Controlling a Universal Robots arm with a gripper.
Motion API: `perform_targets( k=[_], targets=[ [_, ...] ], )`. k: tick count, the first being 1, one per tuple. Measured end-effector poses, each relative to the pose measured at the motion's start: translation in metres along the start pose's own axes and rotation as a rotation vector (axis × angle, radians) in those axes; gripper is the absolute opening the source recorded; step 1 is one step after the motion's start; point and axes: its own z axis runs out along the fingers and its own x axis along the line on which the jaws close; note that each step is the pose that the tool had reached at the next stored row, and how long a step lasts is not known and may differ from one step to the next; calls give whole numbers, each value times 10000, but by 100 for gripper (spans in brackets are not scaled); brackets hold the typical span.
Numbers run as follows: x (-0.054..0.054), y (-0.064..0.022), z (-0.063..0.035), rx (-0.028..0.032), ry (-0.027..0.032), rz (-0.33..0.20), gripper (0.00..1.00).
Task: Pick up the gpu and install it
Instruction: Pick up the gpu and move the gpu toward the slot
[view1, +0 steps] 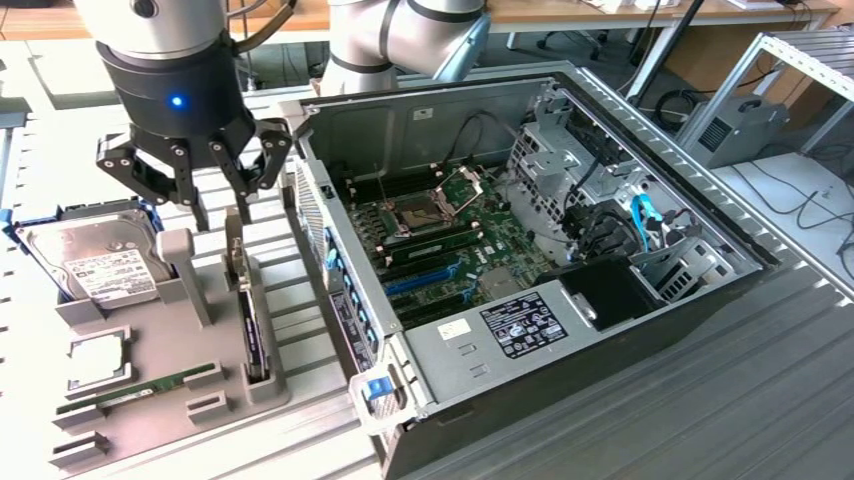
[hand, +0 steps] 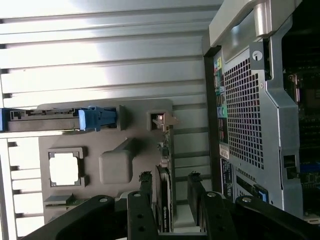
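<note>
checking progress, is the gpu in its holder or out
In: the gpu stands on edge in a slot of the grey holder; the open tool hangs over it.

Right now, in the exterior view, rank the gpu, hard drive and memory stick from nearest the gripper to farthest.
1. gpu, on edge in its slot, directly under the gripper.
2. hard drive, toward the exterior view's left.
3. memory stick, flat on the gray tray.

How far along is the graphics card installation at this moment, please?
Nothing looks finished yet. The gpu stands on edge in its slot on the grey holder. In hand: the open tool hangs over it, not gripping. Left: lifting the card and seating it in the open case.
</note>
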Motion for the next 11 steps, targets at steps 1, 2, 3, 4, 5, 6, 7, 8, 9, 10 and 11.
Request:
perform_targets(
  k=[1,2,3,4,5,6,7,8,9,10,11],
  targets=[
    [2,2,-1,1,1,0,42],
    [3,4,-1,1,1,0,42],
    [4,6,0,0,0,0,42],
    [5,8,0,0,1,0,42],
    [7,11,0,0,1,0,42],
    [7,15,0,0,0,1,42],
    [8,19,1,1,0,0,42],
    [10,26,1,1,0,1,42],
    [11,29,2,0,0,0,42],
    [11,33,2,0,1,0,42],
    [12,37,2,1,0,0,42]
  ],
)
